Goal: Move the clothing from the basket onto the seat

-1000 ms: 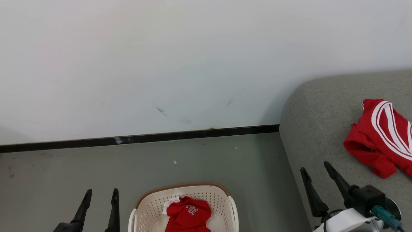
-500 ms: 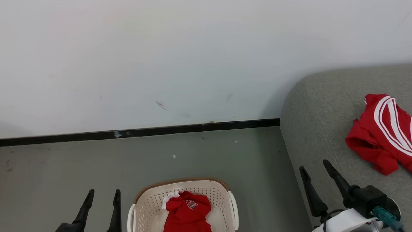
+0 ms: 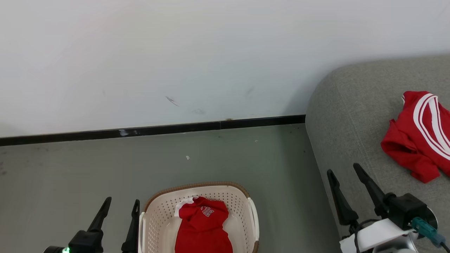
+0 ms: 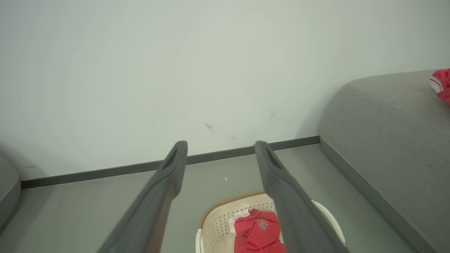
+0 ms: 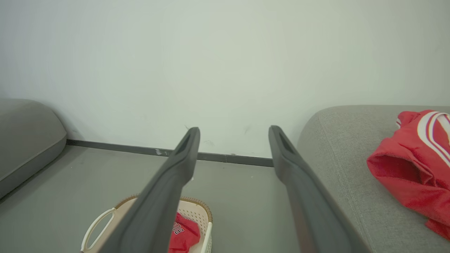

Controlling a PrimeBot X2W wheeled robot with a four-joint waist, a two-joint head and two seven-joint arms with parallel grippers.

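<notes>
One red shirt [image 3: 418, 137] lies on the seat [image 3: 351, 105]; a second shirt [image 3: 202, 225] sits crumpled in the basket [image 3: 197, 185]. Left pincer [image 3: 122, 200] and right pincer [image 3: 342, 168] stand wide, empty: the next reach likely means lowering one into the basket.

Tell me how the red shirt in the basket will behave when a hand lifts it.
Probably floppy: the red shirt lies crumpled in soft folds in the basket, so it should drape and dangle from a single pinch. Likely light for its size, since it looks like thin fabric. The other shirt on the sofa lies just as limp.
</notes>
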